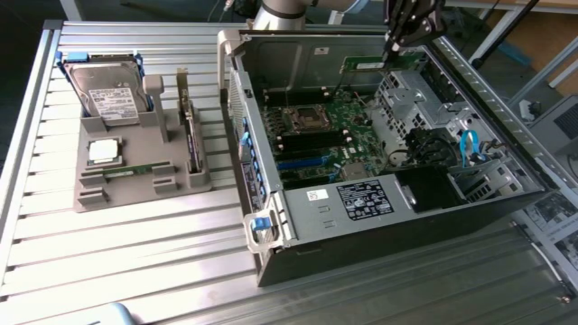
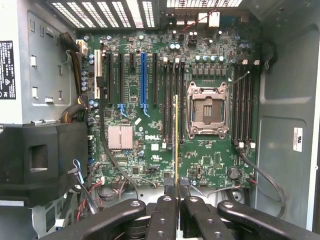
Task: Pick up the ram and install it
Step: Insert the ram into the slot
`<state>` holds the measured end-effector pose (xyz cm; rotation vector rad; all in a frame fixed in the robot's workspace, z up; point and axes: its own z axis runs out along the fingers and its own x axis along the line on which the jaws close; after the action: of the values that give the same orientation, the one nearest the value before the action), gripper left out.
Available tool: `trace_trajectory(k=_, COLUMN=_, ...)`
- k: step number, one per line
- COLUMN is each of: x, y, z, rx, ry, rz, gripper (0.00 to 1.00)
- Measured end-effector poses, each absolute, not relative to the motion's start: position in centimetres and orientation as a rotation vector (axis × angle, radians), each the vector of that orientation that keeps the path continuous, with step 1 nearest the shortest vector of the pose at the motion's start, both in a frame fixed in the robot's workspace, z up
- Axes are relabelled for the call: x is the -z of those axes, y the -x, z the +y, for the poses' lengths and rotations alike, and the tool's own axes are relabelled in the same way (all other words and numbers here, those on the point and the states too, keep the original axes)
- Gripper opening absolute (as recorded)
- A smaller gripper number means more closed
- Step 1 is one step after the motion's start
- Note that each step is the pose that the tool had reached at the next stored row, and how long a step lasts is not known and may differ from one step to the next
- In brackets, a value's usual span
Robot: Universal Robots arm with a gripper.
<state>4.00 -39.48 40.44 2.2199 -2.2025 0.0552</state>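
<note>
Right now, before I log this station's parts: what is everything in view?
table: one, silver slats, under everything
computer case: one, black and grey, open, exterior view's right
motherboard: one, green, inside the case
processor socket: one, silver frame, on the motherboard
tray: one, grey, exterior view's left
hard drive: one, silver, in the tray
processor chip: one, silver, in the tray
expansion card: one, dark, on edge in the tray
ram: two, green, one held over the motherboard, one in the tray
gripper: one, black, jaws shut on one ram
</note>
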Motion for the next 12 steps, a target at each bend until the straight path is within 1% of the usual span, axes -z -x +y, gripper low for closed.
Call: trace_trajectory(k=12, x=-40.13, y=-3.89, z=-39.43, rx=-0.056, ry=-2.220, rz=-2.202, gripper=0.12)
